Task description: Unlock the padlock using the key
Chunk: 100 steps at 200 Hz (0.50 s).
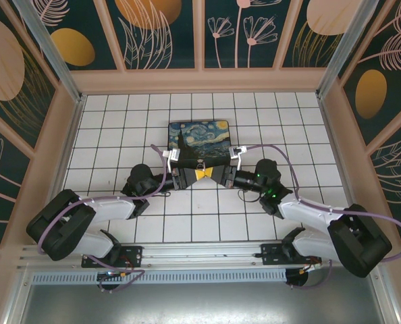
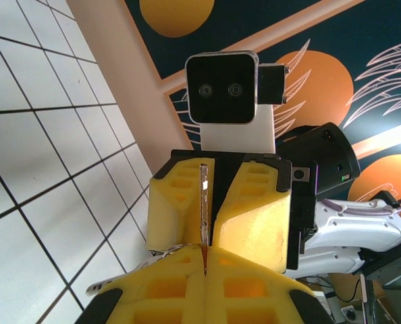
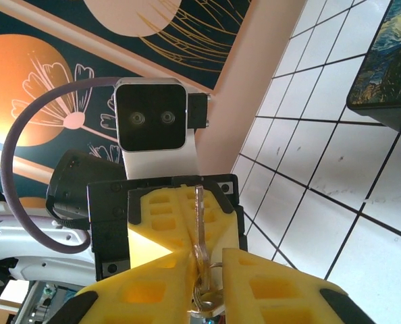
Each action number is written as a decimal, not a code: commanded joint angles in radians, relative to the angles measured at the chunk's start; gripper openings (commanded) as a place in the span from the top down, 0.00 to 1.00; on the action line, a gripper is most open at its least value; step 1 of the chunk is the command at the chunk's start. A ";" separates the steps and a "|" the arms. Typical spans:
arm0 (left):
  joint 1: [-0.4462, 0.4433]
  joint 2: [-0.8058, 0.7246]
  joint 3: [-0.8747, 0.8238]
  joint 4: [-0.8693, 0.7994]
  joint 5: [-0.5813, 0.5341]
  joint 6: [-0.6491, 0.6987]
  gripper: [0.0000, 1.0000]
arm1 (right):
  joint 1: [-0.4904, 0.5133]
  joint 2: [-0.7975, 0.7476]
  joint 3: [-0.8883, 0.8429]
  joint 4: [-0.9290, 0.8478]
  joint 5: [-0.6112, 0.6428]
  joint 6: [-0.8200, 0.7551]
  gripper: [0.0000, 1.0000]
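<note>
The padlock (image 1: 200, 164), judged the small silvery piece at the box's (image 1: 199, 138) near edge on the worktop (image 1: 119, 115), went ungripped since both arms met just before it over the key (image 3: 199, 216), seemingly for a handover: left jaws clamped one end, right jaws stood narrowly parted round its ring (image 3: 207, 266), grip undetermined.

The box (image 1: 199, 138) sits on the surface (image 1: 119, 115); just before it the left gripper (image 1: 190, 175) and right gripper (image 1: 215, 175) meet tip to tip, the key (image 3: 199, 223) between them.
</note>
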 commanded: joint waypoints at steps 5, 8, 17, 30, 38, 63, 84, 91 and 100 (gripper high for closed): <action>0.001 -0.009 0.017 0.053 0.018 -0.006 0.95 | 0.021 0.011 0.025 0.038 -0.035 -0.005 0.86; 0.001 -0.009 0.016 0.053 0.018 -0.006 0.95 | 0.022 0.011 0.024 0.038 -0.036 -0.006 0.88; 0.001 -0.010 0.015 0.051 0.018 -0.006 0.93 | 0.020 0.010 0.025 0.036 -0.035 -0.006 0.90; 0.001 -0.010 0.014 0.040 0.015 -0.001 0.88 | 0.020 0.009 0.023 0.050 -0.044 -0.004 0.92; 0.001 -0.011 0.015 0.032 0.013 0.003 0.85 | 0.020 0.007 0.022 0.054 -0.048 -0.005 0.93; 0.003 -0.027 0.016 -0.013 0.011 0.026 0.71 | 0.018 0.001 0.024 0.022 -0.055 -0.030 0.95; 0.031 -0.089 0.014 -0.147 0.011 0.089 0.49 | -0.006 -0.019 0.024 -0.051 -0.066 -0.061 0.95; 0.048 -0.124 0.014 -0.207 0.005 0.121 0.43 | -0.017 -0.031 0.026 -0.086 -0.080 -0.075 0.95; 0.063 -0.163 0.022 -0.288 0.004 0.163 0.40 | -0.030 -0.040 0.040 -0.157 -0.104 -0.111 0.95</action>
